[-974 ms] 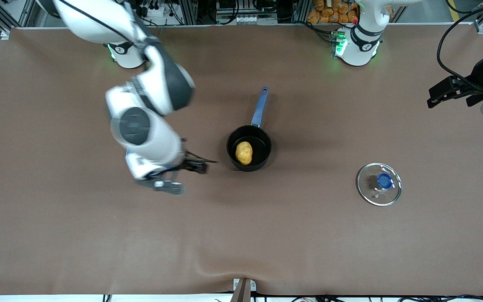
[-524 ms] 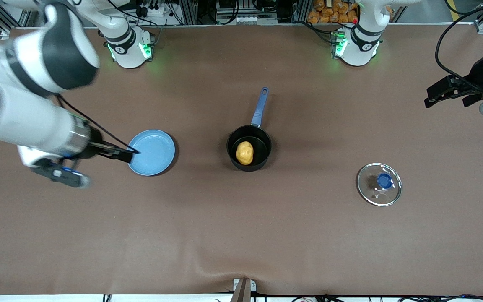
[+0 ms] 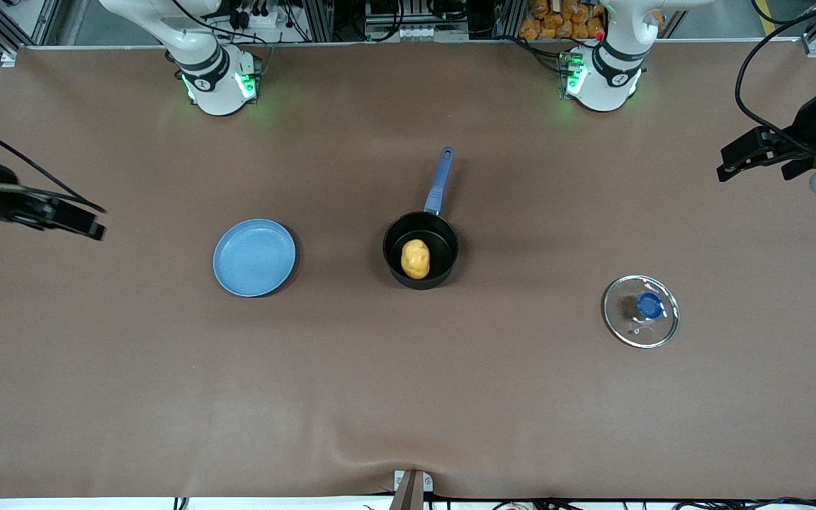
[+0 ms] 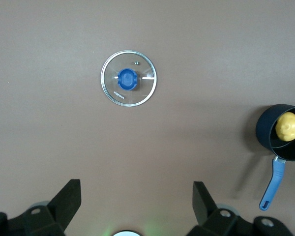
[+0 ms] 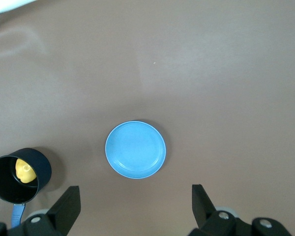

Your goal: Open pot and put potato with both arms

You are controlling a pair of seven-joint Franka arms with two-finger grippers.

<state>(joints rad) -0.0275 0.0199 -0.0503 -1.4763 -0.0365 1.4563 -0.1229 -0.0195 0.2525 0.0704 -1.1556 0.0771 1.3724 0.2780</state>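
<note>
Pot (image 3: pixel 420 249): stands uncovered mid-table, its blue handle (image 3: pixel 439 180) pointing toward the robots' bases; well apart from both grippers, roughly between them.
Potato (image 3: pixel 415 258): lies inside the pot, on its floor; the right wrist view also shows it in there (image 5: pixel 24 170).
Lid (image 3: pixel 640 311): flat on the table with the blue knob up, toward the left arm's end, well apart from the pot and nearer the front camera than the left gripper; it lies ahead of the left gripper's spread fingers in the left wrist view (image 4: pixel 129 84).
Plate (image 3: pixel 254 256): bare, beside the pot toward the right arm's end, in line with the right gripper's open fingers in its wrist view (image 5: pixel 135 149).
Left gripper (image 3: pixel 754 153): up over the table edge at the left arm's end, fingers spread wide, holding nothing.
Right gripper (image 3: pixel 71 218): over the table near the right arm's edge, well apart from the plate, fingers spread wide, nothing between them.
Done: by how things lie, both parts look complete, with the lid off and set aside and the potato in the pot.
Left: nothing the task sentence names appears outstanding; the left arm is parked and the right is still moving away, clear of the things, so I judge this the end of the job.
</note>
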